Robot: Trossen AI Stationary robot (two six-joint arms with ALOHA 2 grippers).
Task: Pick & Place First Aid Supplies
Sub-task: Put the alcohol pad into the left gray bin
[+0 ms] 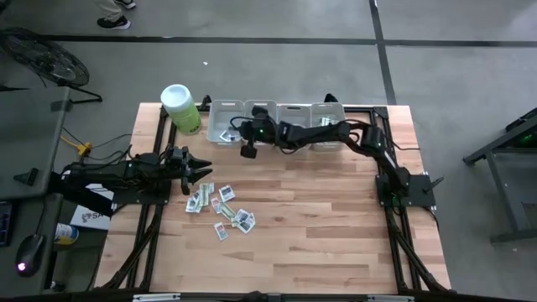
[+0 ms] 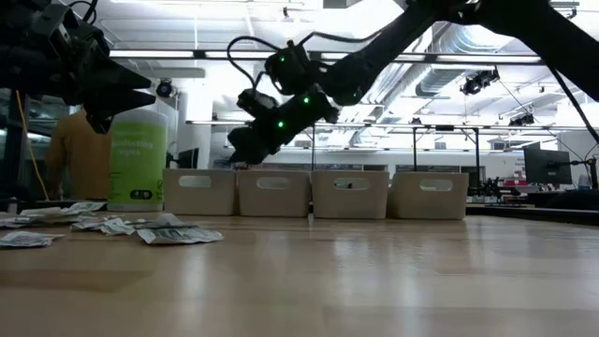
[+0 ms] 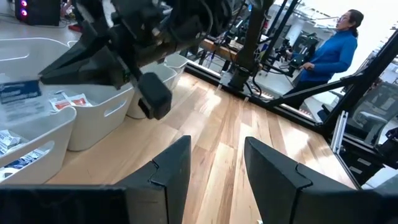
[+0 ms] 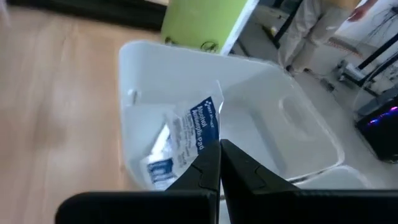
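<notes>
— How far along is the sorting?

— Partway, I'd judge. Some flat white paper packets with blue and red print (image 3: 37, 99) already lie in the row of pale grey rectangular plastic bins (image 1: 295, 110) along the far edge of the wooden table (image 1: 336, 226). A scatter of small white and green-and-white packets (image 1: 220, 207) still waits on the boards nearer the left edge, so a good share is left.

— And the arms?

— The right gripper (image 4: 219, 163) hangs over the leftmost bin (image 4: 261, 118), beside the lime-green canister with a white lid (image 1: 180, 107). Its fingers are pinched tight on a white packet with blue lettering (image 4: 198, 129), not yet let go. The left gripper (image 1: 201, 170) hovers at the far-left side of the loose pile, fingers spread and holding nothing.

— What does the held packet look like?

— Thin, squarish, slightly creased paper, standing upright in the fingertips. Another blue-printed packet (image 4: 160, 169) rests on the bin floor beneath it.
</notes>
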